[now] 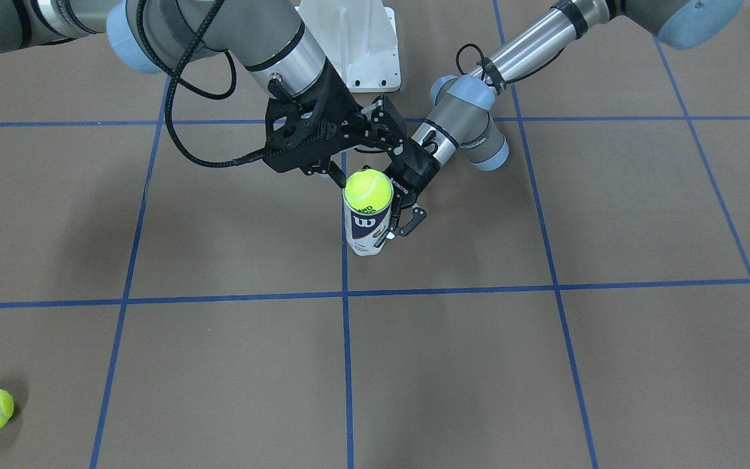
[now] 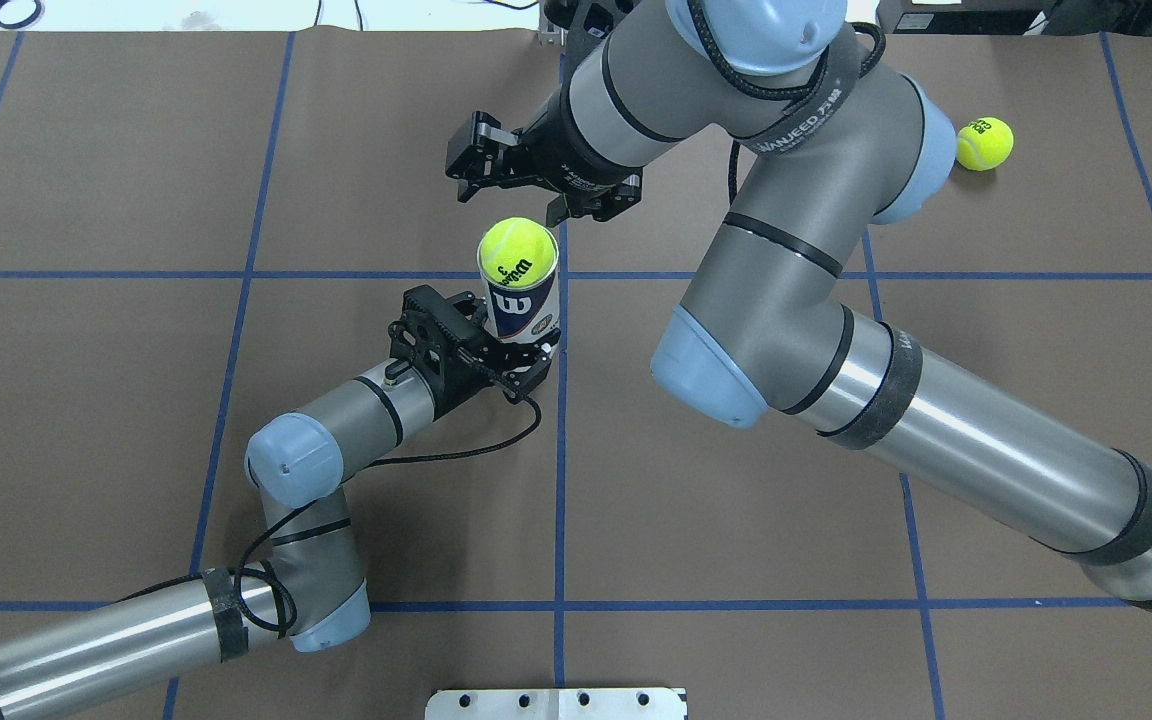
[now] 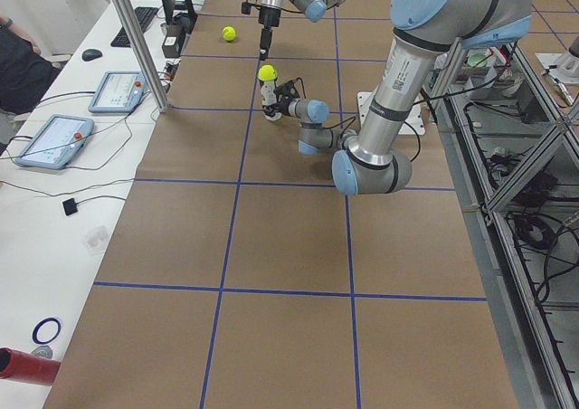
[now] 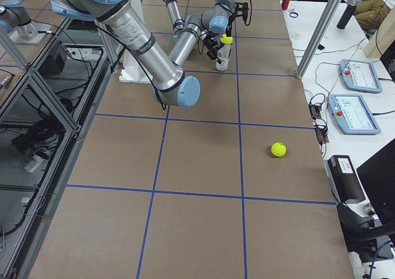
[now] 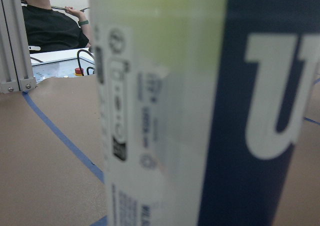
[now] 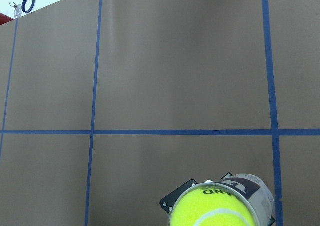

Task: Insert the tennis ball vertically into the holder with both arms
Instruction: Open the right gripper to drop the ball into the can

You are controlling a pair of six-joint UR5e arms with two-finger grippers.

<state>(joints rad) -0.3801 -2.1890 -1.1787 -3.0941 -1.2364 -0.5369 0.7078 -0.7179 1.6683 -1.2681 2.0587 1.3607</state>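
A brown table (image 1: 219,365) carries a grid of blue tape lines (image 1: 346,365). Along its far side stands a white bench (image 3: 54,219) with two control tablets (image 3: 52,141), behind aluminium posts (image 3: 136,38). On the near side, a metal frame (image 3: 541,147) holds cables. The light is even.

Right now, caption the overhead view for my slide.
Left tool grips upright holder, tennis ball at its rim; right tool open beyond.

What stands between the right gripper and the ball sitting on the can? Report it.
Nothing visible. The right gripper hangs close above the tennis ball, jaws open, with only air between them. The ball sits in the mouth of the holder. The left gripper clamps the holder lower down, off that path.
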